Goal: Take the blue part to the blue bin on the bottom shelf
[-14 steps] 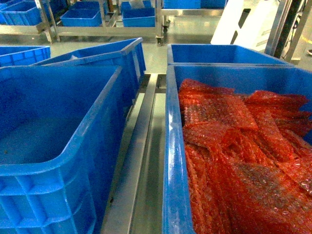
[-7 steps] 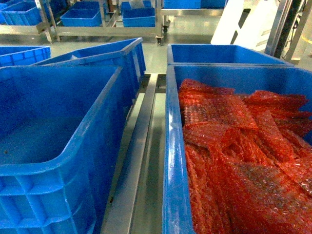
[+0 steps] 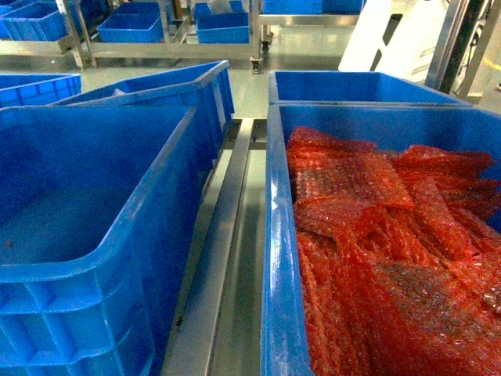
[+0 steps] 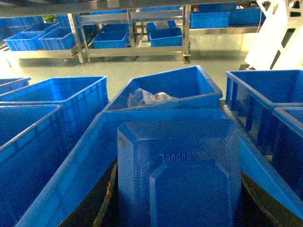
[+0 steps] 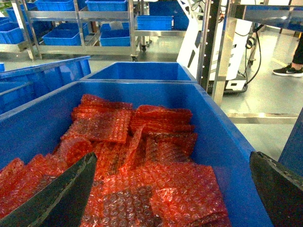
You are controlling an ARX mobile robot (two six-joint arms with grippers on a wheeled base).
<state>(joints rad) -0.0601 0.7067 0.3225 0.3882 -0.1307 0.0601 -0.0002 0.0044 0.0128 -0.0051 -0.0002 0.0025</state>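
The blue part point(image 4: 180, 156), a thick angular plastic piece, fills the lower middle of the left wrist view. My left gripper point(image 4: 180, 208) is shut on it, with a dark finger showing at each side. It hangs over an empty blue bin point(image 4: 71, 175), whose pale rims slant away on both sides. That bin point(image 3: 86, 204) is at the left of the head view, beside the shelf's steel rails point(image 3: 223, 235). My right gripper point(image 5: 173, 189) stands open above a bin point(image 5: 222, 142) of red bubble wrap point(image 5: 142, 156). The head view shows neither gripper.
More blue bins stand behind: one tilted with clear bags point(image 4: 156, 97), one at the far right point(image 3: 360, 86). A steel beam point(image 4: 94, 4) runs overhead. Distant steel racks point(image 3: 156, 47) hold further blue bins. A white machine point(image 5: 199, 38) stands to the right.
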